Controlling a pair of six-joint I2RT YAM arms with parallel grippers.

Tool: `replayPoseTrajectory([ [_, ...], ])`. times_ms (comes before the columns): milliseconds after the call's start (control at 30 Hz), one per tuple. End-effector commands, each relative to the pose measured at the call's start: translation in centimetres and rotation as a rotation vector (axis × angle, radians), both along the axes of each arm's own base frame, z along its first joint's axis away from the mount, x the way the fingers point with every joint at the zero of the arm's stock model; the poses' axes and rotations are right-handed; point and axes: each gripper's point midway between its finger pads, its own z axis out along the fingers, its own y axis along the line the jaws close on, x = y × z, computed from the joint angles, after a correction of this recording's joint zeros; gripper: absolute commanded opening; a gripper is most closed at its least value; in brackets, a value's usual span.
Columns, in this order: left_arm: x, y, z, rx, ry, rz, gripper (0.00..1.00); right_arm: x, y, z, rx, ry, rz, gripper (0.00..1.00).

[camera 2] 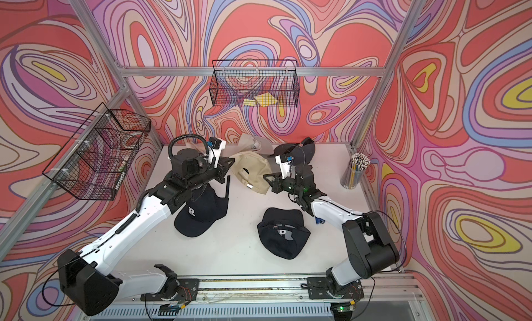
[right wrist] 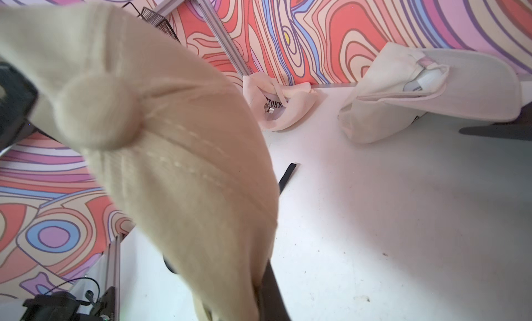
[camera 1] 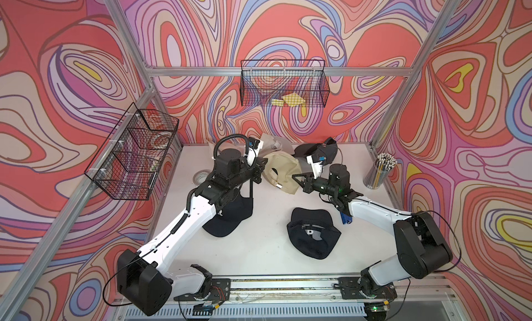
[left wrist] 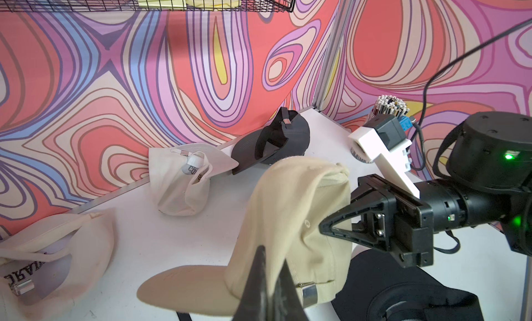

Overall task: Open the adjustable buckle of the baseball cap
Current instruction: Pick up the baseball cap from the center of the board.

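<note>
Left arm [camera 1: 198, 210]: wore white shells, black joints, ribbed black hose [camera 1: 231, 135].
Right arm [camera 1: 374, 213]: wore white shells, black joints, green light [left wrist: 509, 156].
Right gripper [left wrist: 324, 229]: was black, triangular.

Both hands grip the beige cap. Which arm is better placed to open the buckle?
Probably left: the metal buckle lies beside the left hand in its wrist view. The right hand pinches the crown of the beige cap, hiding the buckle from its camera.
</note>
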Motion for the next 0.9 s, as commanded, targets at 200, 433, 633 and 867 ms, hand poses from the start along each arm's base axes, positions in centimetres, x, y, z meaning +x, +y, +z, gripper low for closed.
replayPoseTrajectory([
  [200,0.1,0.5,-0.2,0.126,-0.095,-0.022,0.76,1.2,-1.7,1.2,-0.171,-0.076,-0.077,0.0],
  [433,-2.3,-2.2,-1.1,0.267,-0.224,-0.278,0.93,1.7,-3.0,2.5,-0.299,-0.088,-0.125,0.0],
  [633,-3.8,-4.3,-0.7,0.305,-0.403,-0.396,0.99,1.7,-4.0,3.0,-0.363,-0.093,-0.154,0.0],
  [867,-3.0,-6.1,-1.1,0.457,-0.493,-0.408,0.99,0.7,-3.8,3.2,-0.357,-0.097,-0.121,0.0],
])
